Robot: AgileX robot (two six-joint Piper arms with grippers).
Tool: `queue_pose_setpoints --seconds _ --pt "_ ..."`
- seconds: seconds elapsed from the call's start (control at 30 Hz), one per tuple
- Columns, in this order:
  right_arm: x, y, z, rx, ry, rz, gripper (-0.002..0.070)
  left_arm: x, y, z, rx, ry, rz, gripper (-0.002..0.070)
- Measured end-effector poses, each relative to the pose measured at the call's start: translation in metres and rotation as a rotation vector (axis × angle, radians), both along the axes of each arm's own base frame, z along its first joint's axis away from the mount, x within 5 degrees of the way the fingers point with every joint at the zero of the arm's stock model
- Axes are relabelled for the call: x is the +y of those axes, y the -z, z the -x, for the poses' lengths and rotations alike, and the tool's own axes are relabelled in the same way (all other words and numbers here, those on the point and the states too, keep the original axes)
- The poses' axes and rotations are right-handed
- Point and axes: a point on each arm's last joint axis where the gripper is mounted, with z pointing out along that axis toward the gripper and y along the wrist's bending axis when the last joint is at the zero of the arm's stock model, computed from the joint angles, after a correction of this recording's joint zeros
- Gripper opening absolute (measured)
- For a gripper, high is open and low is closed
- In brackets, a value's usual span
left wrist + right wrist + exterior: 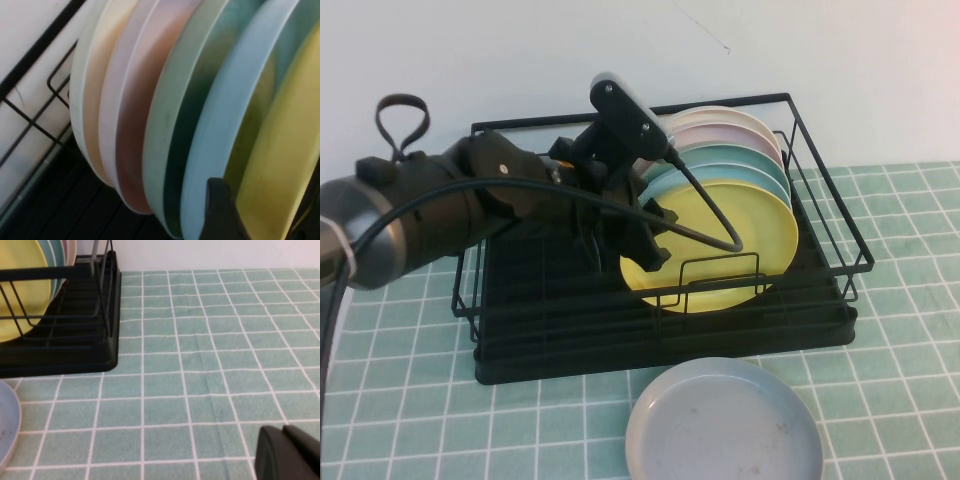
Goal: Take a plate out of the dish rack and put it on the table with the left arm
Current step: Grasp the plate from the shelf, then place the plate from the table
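Left claw (642, 243) is spread wide at the yellow plate's (715, 245) rim in the dish rack (820, 250); I'd seat one finger (220, 210) behind it, clamp, lift clear; right claw (287, 455) idles over bench (200, 365), shut and empty.

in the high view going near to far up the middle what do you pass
grey plate lying flat on the table → front edge of the dish rack → yellow plate standing at the front of the stack, left gripper open at its edge → blue plate → green plate → pink plate
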Motion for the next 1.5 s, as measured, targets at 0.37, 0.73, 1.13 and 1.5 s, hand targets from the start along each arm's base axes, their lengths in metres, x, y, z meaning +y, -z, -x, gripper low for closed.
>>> queue_pose_setpoints --seconds 0.37,0.73,1.13,1.5 --pt "0.0 0.0 0.0 0.0 0.0 0.0 -0.0002 -0.004 0.022 -0.011 0.06 -0.056 0.029 0.0286" --pt "0.0 0.0 0.0 0.0 0.0 0.0 -0.0002 -0.003 0.017 -0.012 0.028 -0.08 0.043 0.0065" --pt "0.0 0.0 0.0 0.0 0.0 0.0 -0.0002 0.023 -0.1 0.049 -0.194 -0.042 0.211 0.0056" --pt "0.0 0.0 0.0 0.0 0.0 0.0 -0.0002 0.068 -0.152 0.132 0.121 -0.004 0.411 0.0056"
